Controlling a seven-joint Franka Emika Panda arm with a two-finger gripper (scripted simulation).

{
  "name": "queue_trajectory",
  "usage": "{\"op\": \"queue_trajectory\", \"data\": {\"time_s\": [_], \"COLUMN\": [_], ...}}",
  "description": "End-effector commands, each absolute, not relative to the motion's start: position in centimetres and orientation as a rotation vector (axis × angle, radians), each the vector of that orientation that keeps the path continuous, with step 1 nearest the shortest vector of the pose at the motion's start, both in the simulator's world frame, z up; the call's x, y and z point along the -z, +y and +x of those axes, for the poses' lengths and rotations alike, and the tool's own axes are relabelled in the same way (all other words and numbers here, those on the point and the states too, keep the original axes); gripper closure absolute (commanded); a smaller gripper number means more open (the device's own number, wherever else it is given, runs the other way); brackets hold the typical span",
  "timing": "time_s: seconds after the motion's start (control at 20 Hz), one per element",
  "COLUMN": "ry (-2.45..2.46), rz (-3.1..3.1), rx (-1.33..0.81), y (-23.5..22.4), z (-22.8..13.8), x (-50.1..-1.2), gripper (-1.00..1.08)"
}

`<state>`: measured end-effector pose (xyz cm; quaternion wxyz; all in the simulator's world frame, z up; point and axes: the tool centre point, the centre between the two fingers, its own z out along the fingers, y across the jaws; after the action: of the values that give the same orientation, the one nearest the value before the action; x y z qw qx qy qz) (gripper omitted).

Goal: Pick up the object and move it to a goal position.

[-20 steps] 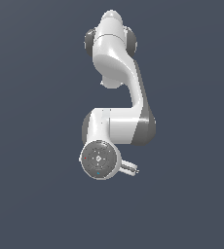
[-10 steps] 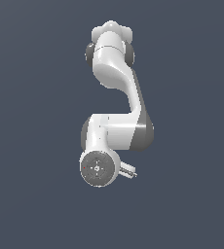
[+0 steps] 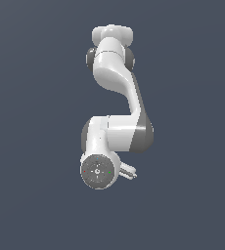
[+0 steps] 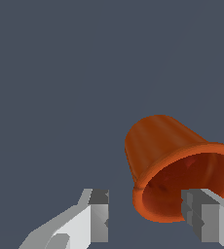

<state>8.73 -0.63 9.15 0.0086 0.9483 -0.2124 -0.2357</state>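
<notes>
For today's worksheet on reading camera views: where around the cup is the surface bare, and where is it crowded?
In the wrist view, the grey surface is bare everywhere beyond the orange cup. It is crowded at the cup's open mouth, where one finger overlaps the rim; the gripper is open. In the exterior view the arm hides the cup.

The small round orange-red cup (image 4: 167,146) has a darker red inside. The glossy white robot arm (image 3: 115,68) has grey joints, against a plain slate-blue ground (image 3: 31,122).
</notes>
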Motion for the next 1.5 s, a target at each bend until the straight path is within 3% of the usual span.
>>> {"op": "queue_trajectory", "data": {"time_s": [0.0, 1.45], "ry": [-0.666, -0.666], "rz": [2.962, 2.961], "rx": [0.739, 0.739], "y": [-0.6, -0.4], "z": [8.7, 7.4], "x": [-9.2, -6.9], "gripper": [-0.20, -0.20]}}
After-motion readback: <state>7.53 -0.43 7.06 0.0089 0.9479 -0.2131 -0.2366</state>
